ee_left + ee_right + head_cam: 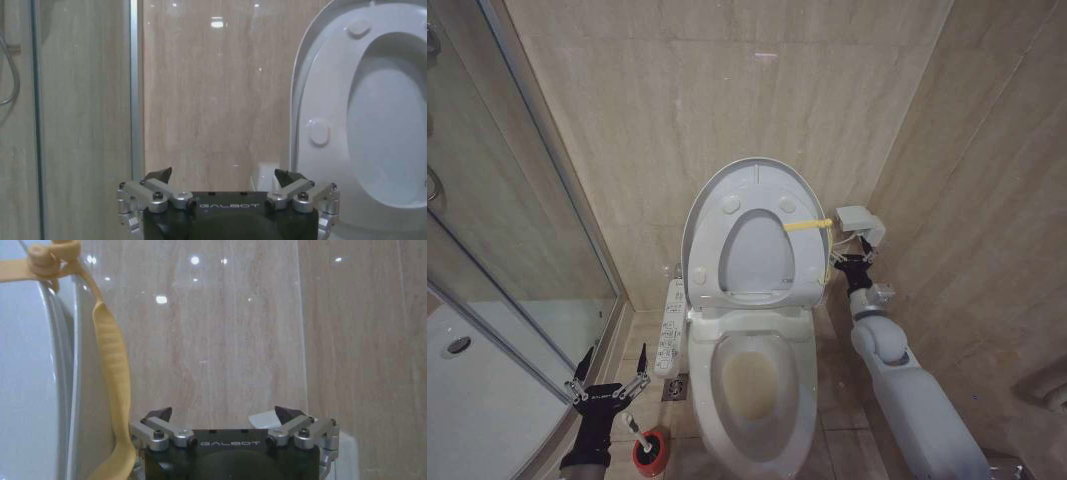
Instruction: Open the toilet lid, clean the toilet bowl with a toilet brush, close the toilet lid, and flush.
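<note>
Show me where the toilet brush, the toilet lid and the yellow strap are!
toilet brush [632, 424]: head view, on its thin white handle above the red holder.
toilet lid [712, 210]: head view, on the raised lid's upper left inner face.
yellow strap [805, 224]: head view, middle of the strap's band.

The left claw [608, 376] hangs low at the robot's left, fingers spread apart and pointing up. The right arm reaches forward, its claw [854, 262] raised with fingers spread.

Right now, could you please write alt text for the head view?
The toilet lid stands raised over the stained toilet bowl. The open left gripper hovers above the toilet brush; the open right gripper is beside the lid.
</note>
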Robot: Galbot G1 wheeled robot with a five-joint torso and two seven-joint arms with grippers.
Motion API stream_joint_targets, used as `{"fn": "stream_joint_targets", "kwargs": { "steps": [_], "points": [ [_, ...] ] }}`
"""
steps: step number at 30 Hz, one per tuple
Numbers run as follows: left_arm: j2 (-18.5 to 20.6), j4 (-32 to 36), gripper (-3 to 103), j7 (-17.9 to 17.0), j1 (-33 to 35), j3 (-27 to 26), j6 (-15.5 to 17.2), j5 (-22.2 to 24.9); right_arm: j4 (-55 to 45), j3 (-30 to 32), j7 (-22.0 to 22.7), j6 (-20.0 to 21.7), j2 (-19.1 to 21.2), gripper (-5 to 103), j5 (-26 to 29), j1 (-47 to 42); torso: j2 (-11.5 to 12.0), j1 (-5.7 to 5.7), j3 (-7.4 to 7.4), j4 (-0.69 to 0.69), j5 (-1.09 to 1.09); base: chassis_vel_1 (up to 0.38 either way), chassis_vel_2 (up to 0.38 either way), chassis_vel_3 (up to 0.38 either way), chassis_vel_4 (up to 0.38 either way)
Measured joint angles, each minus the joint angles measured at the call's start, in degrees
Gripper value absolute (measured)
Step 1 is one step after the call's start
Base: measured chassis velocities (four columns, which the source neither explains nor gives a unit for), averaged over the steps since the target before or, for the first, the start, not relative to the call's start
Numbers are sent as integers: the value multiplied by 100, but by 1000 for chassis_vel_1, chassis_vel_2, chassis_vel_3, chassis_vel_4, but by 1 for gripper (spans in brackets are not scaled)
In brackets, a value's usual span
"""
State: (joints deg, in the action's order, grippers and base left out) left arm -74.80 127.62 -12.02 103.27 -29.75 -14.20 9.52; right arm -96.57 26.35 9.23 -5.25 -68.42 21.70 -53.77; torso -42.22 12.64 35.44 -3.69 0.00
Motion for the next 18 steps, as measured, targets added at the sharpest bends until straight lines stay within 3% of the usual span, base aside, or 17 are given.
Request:
{"fn": "stream_joint_targets", "kwargs": {
  "steps": [8, 18],
  "points": [
    [0, 0, 100, 0, 0, 0, 0, 0, -819, 220, -52, 30, 247, 100, 179, -883, 0, 0, 0, 1, 1, 0, 0, 0, 0],
    [0, 0, 100, 0, 0, 0, 0, 0, -1540, 452, -63, 23, 166, 100, 218, -1868, 0, 0, 0, 0, 0, 0, 0, 0, 0]
  ]
}}
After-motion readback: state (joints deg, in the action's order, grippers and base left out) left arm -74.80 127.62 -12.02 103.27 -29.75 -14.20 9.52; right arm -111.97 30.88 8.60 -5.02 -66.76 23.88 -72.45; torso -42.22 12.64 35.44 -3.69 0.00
